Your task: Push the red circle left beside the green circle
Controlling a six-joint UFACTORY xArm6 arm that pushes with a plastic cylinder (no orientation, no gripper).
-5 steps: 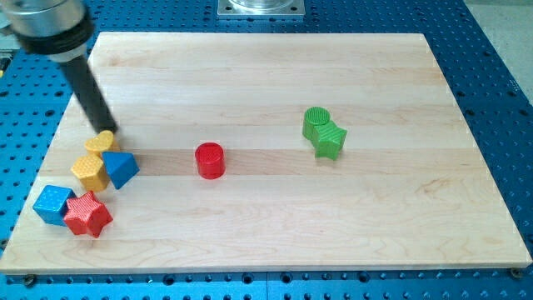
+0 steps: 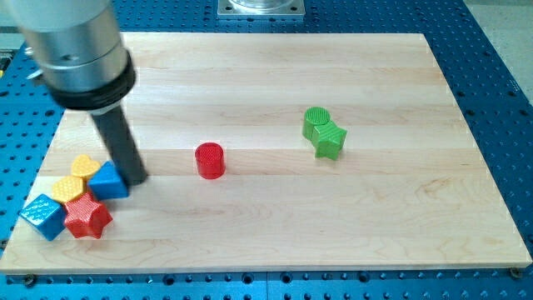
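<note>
One bare rod: my tip point(image 2: 136, 178) held nothing, touching the blue block point(image 2: 108, 180); red circle point(image 2: 210, 160) sat rightward, risking a rightward shove.

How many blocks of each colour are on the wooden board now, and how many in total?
Red: 2, the red circle and the red star
Green: 2, the green circle and the green star
Blue: 2, the blue cube and the blue block touching my tip
Yellow: 2, the yellow heart and the yellow block
Total: 8
</note>
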